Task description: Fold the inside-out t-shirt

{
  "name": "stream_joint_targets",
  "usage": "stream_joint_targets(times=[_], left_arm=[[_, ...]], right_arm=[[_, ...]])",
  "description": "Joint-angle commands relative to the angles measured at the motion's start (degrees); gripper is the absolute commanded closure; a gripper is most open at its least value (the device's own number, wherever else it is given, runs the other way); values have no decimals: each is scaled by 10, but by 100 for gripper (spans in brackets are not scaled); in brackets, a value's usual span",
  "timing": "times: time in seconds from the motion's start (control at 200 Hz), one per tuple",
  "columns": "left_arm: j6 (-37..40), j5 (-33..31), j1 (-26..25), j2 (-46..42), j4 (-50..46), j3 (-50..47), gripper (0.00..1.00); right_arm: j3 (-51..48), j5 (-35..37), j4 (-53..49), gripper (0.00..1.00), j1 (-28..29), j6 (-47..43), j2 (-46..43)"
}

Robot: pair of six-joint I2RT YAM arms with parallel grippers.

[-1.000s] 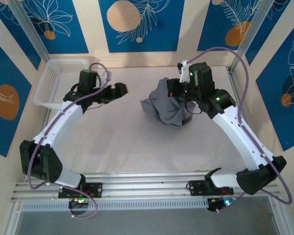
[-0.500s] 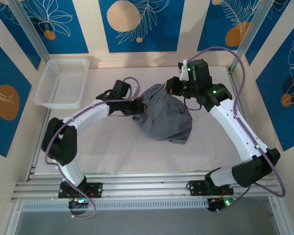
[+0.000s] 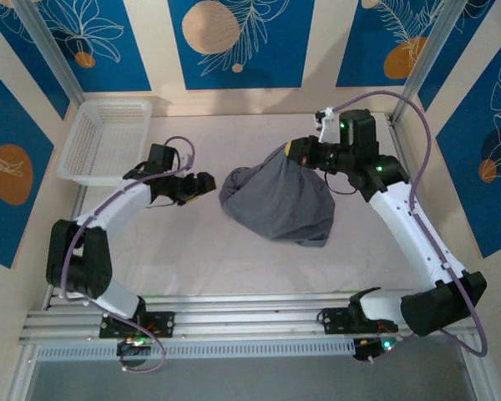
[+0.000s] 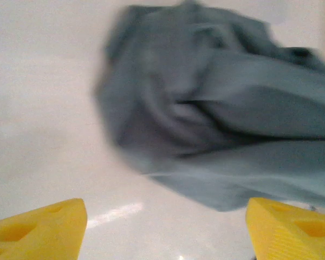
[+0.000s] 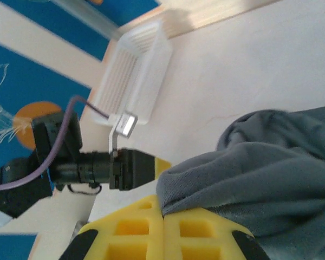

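Early in the fold, by the look of it: opening out a heap, no crease made yet. At centre of the top view, slightly right: the inside-out t-shirt [image 3: 275,200], a slate-grey bundle on the pale surface [image 3: 192,251], with no sleeve, hem or collar laid flat anywhere.

Right jaws: together, clamped on a thick fold of the cloth [image 5: 271,179], holding the bundle's upper edge raised off the surface.

Left jaws: apart, nothing between them, just beside the bundle's left flank in the top view and not touching it as far as can be told. In the left wrist view, yellow fingertips [image 4: 38,222] at the lower corners, blurred cloth [image 4: 216,108] ahead.

Next, probably: reach in with the left jaws, close on a second corner or hem, then draw it away from the right-hand grip to spread the cloth. Calls for finding a true edge and a single layer, hard in such a bundle; risk of pinching several folds at once.

Upper left of the top view: white basket [image 3: 104,138], well apart from the shirt, nothing to be seen in it. Same basket [image 5: 132,76] in the upper part of the right wrist view.
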Motion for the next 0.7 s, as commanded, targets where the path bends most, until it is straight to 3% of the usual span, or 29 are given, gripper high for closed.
stream_joint_targets(times=[0.0, 0.1, 0.155, 0.31, 0.415, 0.555, 0.695], left_arm=[[65, -6, -66, -11, -42, 86, 12], [82, -35, -96, 40, -71, 140, 1], [93, -49, -109, 73, -82, 165, 1], [95, -105, -121, 147, -116, 204, 1], [86, -129, -121, 160, -123, 202, 1], [85, -120, -125, 160, -119, 186, 1], [72, -85, -148, 153, -100, 176, 1]], right_arm=[[-31, -100, 29, 100, 4, -25, 6], [-80, -127, 28, 100, 11, -33, -9], [-124, -130, 29, 100, 21, -32, -28], [-303, -32, 20, 100, 84, 55, -68], [-324, -45, -35, 70, 93, 68, -57], [-258, -2, -70, 45, 84, 28, -59], [-159, 97, -104, 39, 79, -33, 33]])
